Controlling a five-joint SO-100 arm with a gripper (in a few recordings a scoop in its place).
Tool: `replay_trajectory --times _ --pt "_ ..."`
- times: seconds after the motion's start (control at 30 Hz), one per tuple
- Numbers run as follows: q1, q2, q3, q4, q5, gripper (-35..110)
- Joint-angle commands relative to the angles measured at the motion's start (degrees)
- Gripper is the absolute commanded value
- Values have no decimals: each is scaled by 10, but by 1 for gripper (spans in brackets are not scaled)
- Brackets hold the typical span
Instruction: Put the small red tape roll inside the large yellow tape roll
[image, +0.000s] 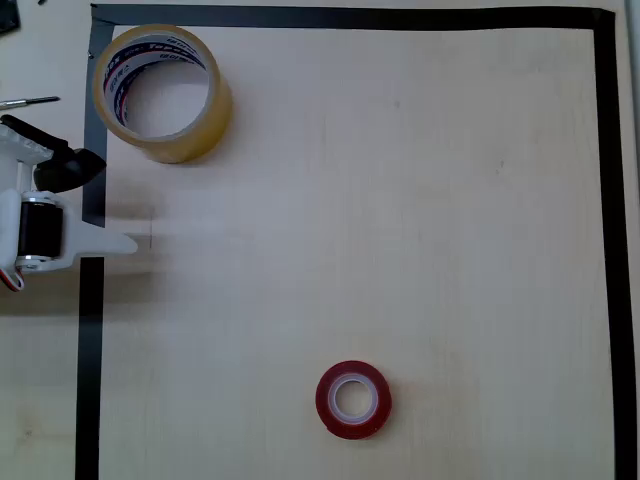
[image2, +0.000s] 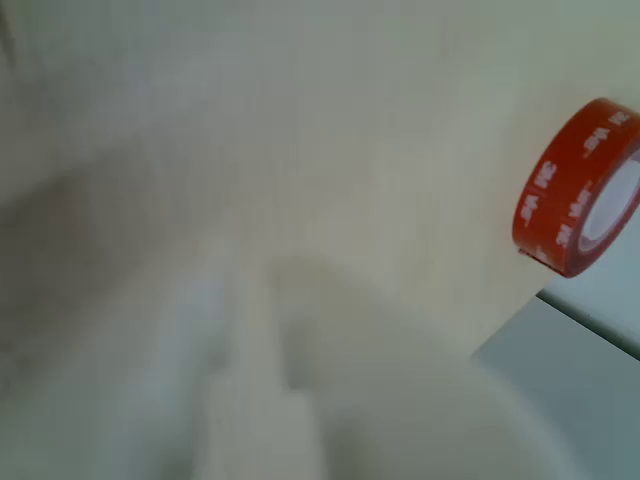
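The small red tape roll lies flat on the pale table near the bottom centre of the overhead view, its whitish core facing up. It also sits at the right edge of the wrist view, as the red roll with white lettering on its side. The large yellow tape roll rests at the top left, with its wide hole open upward. My gripper is at the left edge, below the yellow roll and far from the red one. It is open, a white finger and a black finger spread apart with nothing between them.
A black tape border frames the work area along the top, left and right. Wide bare tabletop separates the two rolls. In the wrist view the table's edge runs across the bottom right, with grey floor beyond it.
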Motion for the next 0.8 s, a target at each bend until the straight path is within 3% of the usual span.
replay_trajectory --times 0.0,0.53,0.77 --pt "16 6 -8 -6 -5 0" --pt "13 1 -75 -9 -5 0" --pt "34 -345 -345 -44 -13 0"
